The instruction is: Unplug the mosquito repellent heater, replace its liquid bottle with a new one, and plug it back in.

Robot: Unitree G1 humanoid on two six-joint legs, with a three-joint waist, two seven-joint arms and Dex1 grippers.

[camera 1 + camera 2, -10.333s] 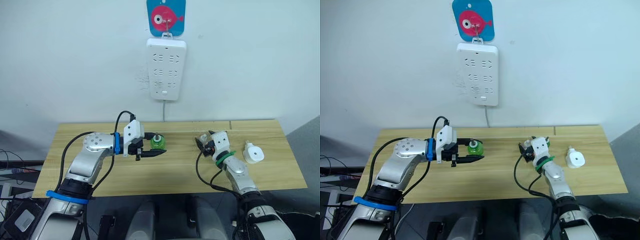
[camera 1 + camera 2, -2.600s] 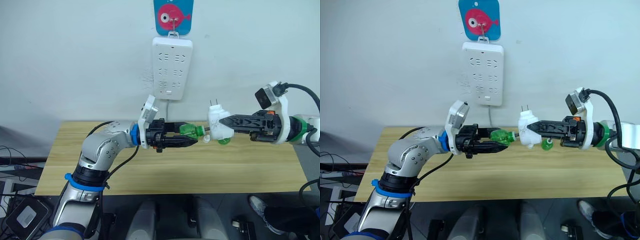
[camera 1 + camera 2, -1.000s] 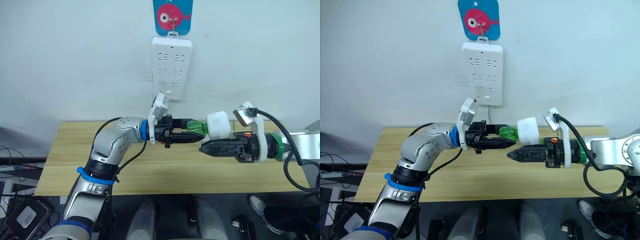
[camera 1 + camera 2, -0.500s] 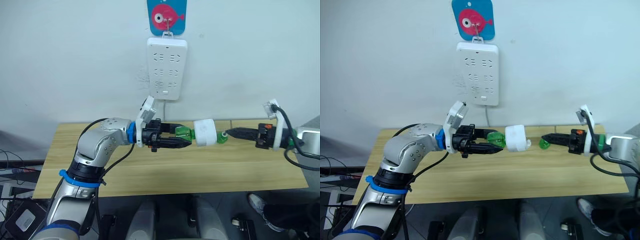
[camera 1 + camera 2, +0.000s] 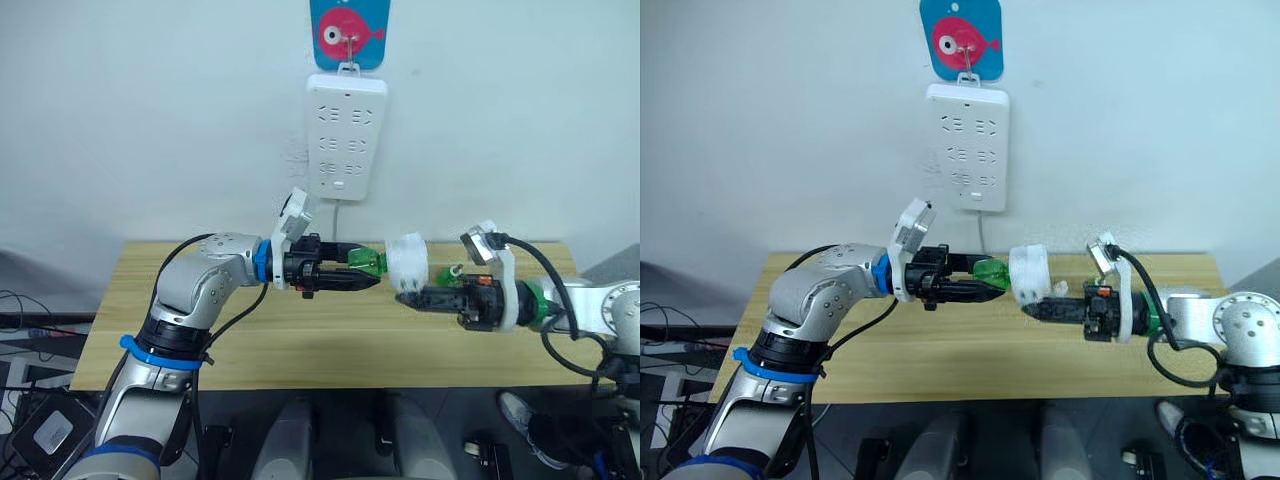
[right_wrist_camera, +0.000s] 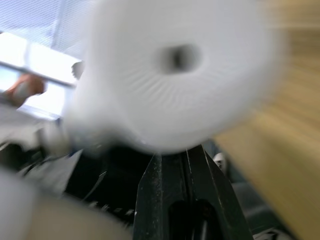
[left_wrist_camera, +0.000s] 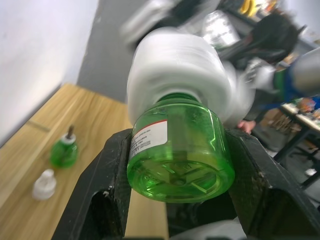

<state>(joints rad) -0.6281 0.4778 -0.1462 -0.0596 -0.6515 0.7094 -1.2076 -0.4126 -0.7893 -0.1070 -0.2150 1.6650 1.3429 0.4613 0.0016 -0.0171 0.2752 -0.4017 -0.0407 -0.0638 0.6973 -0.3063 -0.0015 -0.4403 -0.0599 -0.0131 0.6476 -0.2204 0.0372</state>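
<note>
My left gripper (image 5: 369, 272) is shut on a green liquid bottle (image 5: 366, 260) and holds it sideways above the table. The white mosquito repellent heater (image 5: 408, 262) sits on the bottle's neck, unplugged, its round vent hole facing the right wrist view (image 6: 176, 56). My right gripper (image 5: 403, 297) is shut with nothing in it, its tips just under the heater. In the left wrist view the bottle (image 7: 180, 150) fills the space between the two black fingers (image 7: 107, 185). A second green bottle (image 7: 63, 152) stands on the table with a white cap (image 7: 44, 184) beside it.
The white power strip (image 5: 346, 138) hangs on the wall under a blue fish hook, above and left of the heater. The wooden table (image 5: 300, 340) runs below both arms. A person shows far back in the left wrist view (image 7: 272, 35).
The right gripper let go of the heater and shut, drew away to the right, then came back in under it. The left gripper has kept its hold on the bottle.
</note>
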